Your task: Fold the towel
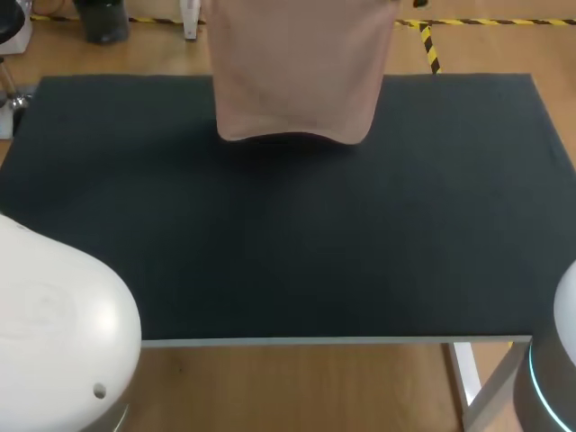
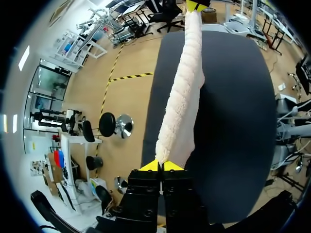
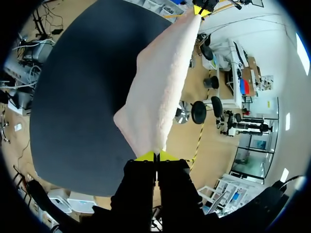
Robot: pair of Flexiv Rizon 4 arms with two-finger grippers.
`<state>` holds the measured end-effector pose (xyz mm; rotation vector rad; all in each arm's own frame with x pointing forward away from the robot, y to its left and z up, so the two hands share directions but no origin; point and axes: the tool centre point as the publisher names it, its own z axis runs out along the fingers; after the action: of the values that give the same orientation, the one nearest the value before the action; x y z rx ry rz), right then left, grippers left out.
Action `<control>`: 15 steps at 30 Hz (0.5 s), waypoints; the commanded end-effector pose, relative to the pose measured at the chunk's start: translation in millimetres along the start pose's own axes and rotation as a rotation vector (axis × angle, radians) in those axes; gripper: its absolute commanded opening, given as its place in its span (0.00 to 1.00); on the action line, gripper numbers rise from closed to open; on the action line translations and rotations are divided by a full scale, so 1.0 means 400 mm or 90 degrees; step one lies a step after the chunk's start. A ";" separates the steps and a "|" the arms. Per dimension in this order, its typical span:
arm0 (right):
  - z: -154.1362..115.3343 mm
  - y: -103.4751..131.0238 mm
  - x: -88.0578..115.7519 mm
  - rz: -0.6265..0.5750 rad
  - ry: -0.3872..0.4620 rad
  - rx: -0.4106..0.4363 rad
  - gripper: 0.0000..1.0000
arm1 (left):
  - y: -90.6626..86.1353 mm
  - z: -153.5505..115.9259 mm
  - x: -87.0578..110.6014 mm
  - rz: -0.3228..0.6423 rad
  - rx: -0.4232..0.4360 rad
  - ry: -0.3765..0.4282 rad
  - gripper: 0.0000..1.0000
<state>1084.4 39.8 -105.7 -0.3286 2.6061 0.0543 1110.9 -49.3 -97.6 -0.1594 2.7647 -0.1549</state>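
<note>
Left claw (image 2: 161, 166): pinched tight on one towel (image 2: 184, 87) corner.
Right claw (image 3: 156, 156): clamped on the other corner.
Towel: hangs over worktop (image 1: 288, 243) far edge; top cut off in head view, claws unseen there.

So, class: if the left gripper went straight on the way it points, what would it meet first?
Probably the worktop, below the left gripper; the right gripper is off to the side, at the towel's other end.
</note>
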 end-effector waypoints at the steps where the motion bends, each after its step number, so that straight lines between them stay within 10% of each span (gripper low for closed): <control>1: -0.009 0.003 0.051 -0.003 0.004 -0.001 0.00 | 0.025 -0.007 0.082 0.000 0.013 -0.008 0.00; 15: -0.003 0.050 0.204 -0.016 0.071 -0.015 0.00 | 0.044 -0.008 0.256 -0.001 0.034 0.033 0.00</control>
<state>1018.0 44.3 -146.2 -0.3818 2.7204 0.0566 1029.5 -49.5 -132.1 -0.1468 2.8243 -0.2255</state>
